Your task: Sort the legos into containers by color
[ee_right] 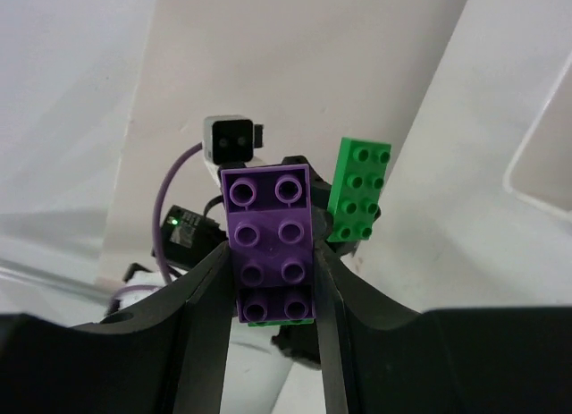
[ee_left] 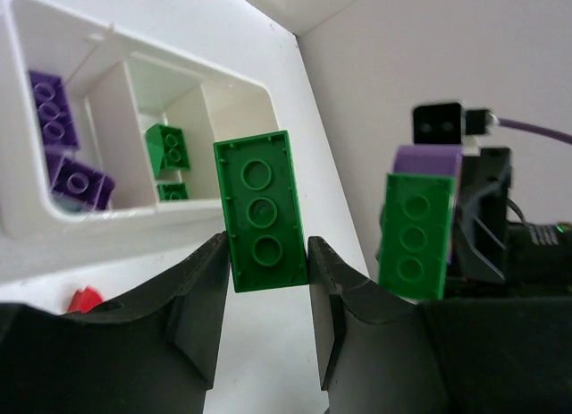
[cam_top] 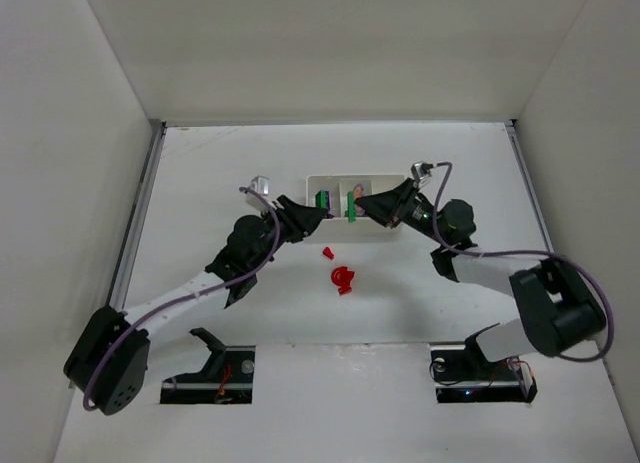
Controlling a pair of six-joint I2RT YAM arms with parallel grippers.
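1. Left gripper (ee_left: 265, 246): I see its jaws closed on a green brick (ee_left: 261, 213), held upright with its hollow underside toward the wrist camera, by the left near corner of the tray (ee_left: 125, 222).
2. Right gripper (ee_right: 271, 253): clamped on a purple brick (ee_right: 268, 226) whose studs face its camera, with a second green brick (ee_left: 413, 235) stuck to its back (only a sliver of it shows in the right wrist view).
3. The two grippers face each other at the tray's near rim, close but apart.
4. Tray contents: purple bricks (ee_left: 49, 110) lie in the left end compartment and green bricks (ee_left: 168, 148) in the middle one.
5. Red legos (cam_top: 343, 279): loose on the table (cam_top: 450, 163), near of the tray, between the arms.
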